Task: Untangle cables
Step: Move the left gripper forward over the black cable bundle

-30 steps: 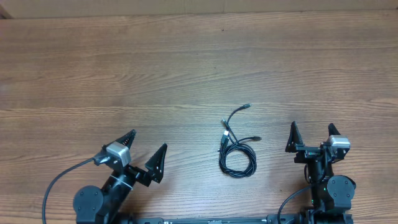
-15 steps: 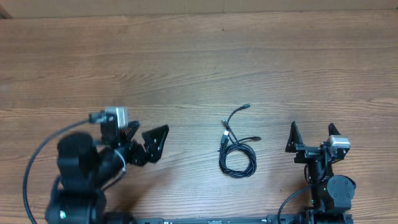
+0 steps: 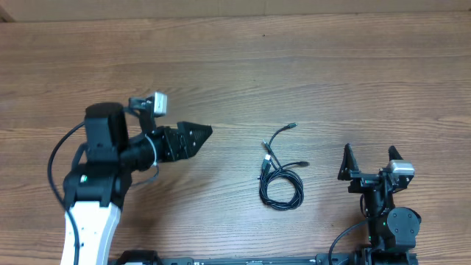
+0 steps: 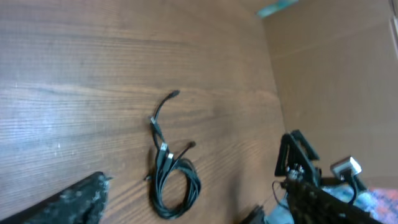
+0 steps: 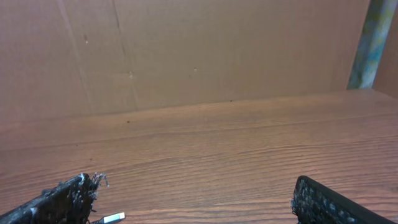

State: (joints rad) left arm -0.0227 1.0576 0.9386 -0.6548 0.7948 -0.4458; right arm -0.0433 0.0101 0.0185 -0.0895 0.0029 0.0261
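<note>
The cables (image 3: 280,179) lie as one black tangle on the wooden table, a coiled loop at the near end and loose plug ends pointing away. In the left wrist view the cables (image 4: 175,181) lie ahead, well beyond my fingers. My left gripper (image 3: 199,135) hovers left of the cables, pointing at them, open and empty. My right gripper (image 3: 369,152) stands right of the cables, open with nothing in it. From the right wrist only a silver plug tip (image 5: 113,218) shows, beside the left finger (image 5: 68,199).
The wooden table (image 3: 235,66) runs to a cardboard wall (image 5: 199,50) at the far side. The right arm's base (image 3: 394,224) sits at the near right edge, and the left arm's white link (image 3: 92,224) at the near left.
My left arm has lifted and swung forward and right towards the cables, its gripper turning onto its side. The right arm and the cables have not moved.
</note>
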